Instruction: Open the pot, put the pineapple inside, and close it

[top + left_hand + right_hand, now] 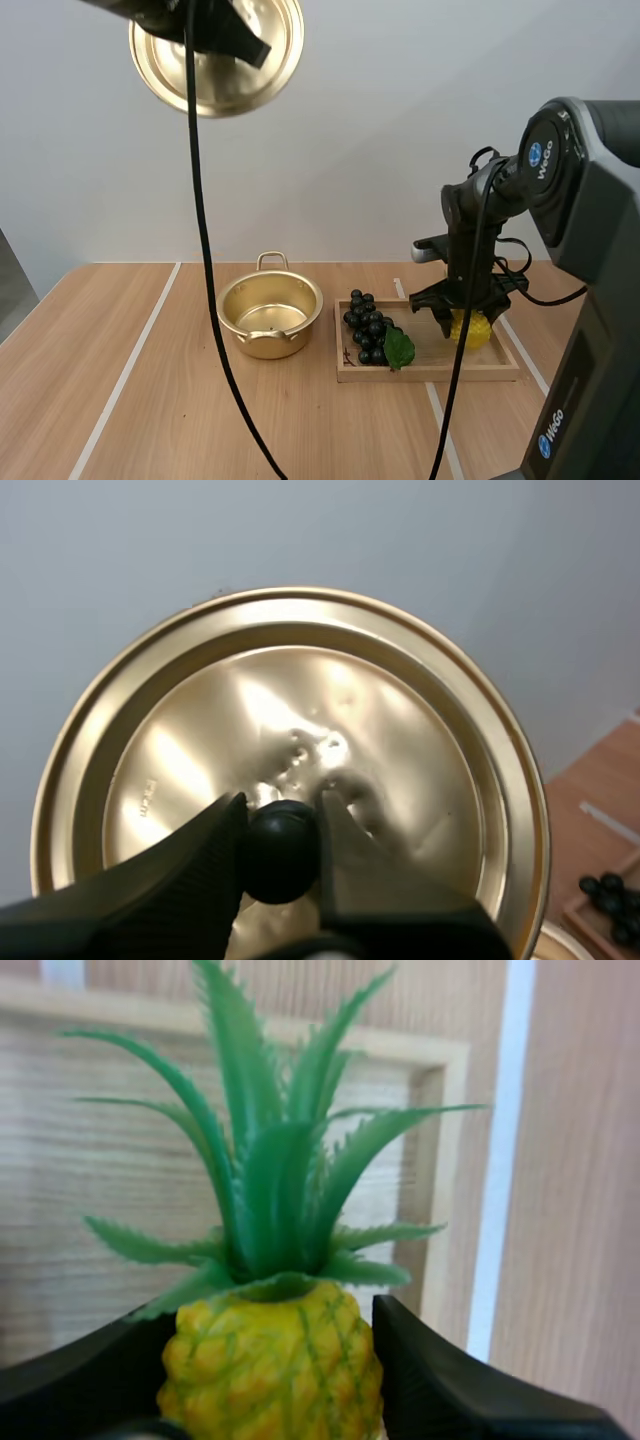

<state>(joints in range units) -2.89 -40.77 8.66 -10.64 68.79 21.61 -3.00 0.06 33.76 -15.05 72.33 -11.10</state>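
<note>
Now: left gripper (282, 815) pinches the black knob (280, 852) of the lid (400, 740), pot (268, 343) open far below it. Right gripper (272, 1320) clamps the pineapple (270, 1380) between its fingers, wooden tray (440, 373) just under, grapes (368, 328) to its side.

Robot lab / test bench. Evidence: wood-laminate table (60, 350) w/ white tape lines (130, 360), bare pale wall (400, 120), branded robot arm (590, 180). Staged props: toy-looking pineapple (275, 1360), grapes (365, 325) in wooden tray (430, 375), small gold pot (265, 345) + lid (400, 740).
</note>
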